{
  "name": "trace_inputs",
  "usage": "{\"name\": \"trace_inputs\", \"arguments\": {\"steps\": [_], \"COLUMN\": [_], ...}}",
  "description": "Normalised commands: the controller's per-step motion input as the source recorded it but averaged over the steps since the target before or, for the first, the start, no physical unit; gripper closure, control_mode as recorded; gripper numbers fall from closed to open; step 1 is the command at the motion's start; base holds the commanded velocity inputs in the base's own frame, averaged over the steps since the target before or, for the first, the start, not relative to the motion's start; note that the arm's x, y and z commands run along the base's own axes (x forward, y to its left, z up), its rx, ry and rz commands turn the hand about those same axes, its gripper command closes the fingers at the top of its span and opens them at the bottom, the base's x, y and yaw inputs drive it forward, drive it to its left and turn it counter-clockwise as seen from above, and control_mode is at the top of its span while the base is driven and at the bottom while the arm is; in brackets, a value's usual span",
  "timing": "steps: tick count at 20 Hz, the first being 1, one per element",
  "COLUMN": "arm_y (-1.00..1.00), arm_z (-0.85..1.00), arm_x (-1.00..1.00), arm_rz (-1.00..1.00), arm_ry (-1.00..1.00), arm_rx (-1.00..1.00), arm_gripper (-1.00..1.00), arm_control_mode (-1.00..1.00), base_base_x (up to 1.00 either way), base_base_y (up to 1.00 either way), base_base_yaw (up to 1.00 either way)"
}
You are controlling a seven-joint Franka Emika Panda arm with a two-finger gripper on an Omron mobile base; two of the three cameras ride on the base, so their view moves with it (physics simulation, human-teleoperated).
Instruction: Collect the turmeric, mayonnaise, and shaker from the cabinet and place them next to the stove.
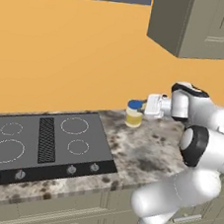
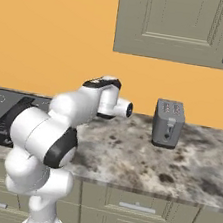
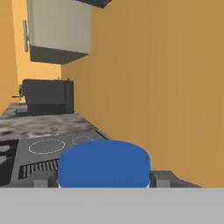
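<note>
Mayonnaise [image 1: 133, 113] stands lidded on the counter [image 1: 148, 153] — between the hand's [image 1: 143, 107] fingers.

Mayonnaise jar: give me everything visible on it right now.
The mayonnaise is a small pale yellow jar with a blue lid and a lighter label band, looking like glass or plastic. It stands upright on the speckled stone counter, just right of the stove, near the orange wall. The hand straddles its lid; actual contact can't be confirmed.

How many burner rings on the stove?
4 on the stove: large front left, small back left, large back right, small front right, flanking the vent grille. None look hidden.
</note>
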Motion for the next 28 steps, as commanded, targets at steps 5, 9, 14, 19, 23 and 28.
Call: {"name": "trace_inputs", "arguments": {"steps": [5,9,14,19,23,28], "arm_y": [0.17,0.15,0.16,0.20,0.21,0.19], "arm_z": [-0.45,-0.45,-0.52,-0.47,-0.39,-0.41], "arm_x": [0.77,0.74,0.50,0.41,0.35,0.25], "arm_rz": [0.07,0.07,0.06,0.03,0.03,0.03], "arm_ry": [0.07,0.05,0.00,0.00,0.00,0.00], "arm_rx": [0.00,0.00,0.00,0.00,0.00,0.00], "arm_gripper": [1.00,1.00,1.00,1.00,1.00,1.00], "arm_control_mode": [-1.00,-1.00,-1.00,-1.00,-1.00,-1.00], "base_base_x": [0.00,0.00,0.00,0.00,0.00,0.00], "base_base_y": [0.00,0.00,0.00,0.00,0.00,0.00], "base_base_yaw": [0.00,0.00,0.00,0.00,0.00,0.00]}}
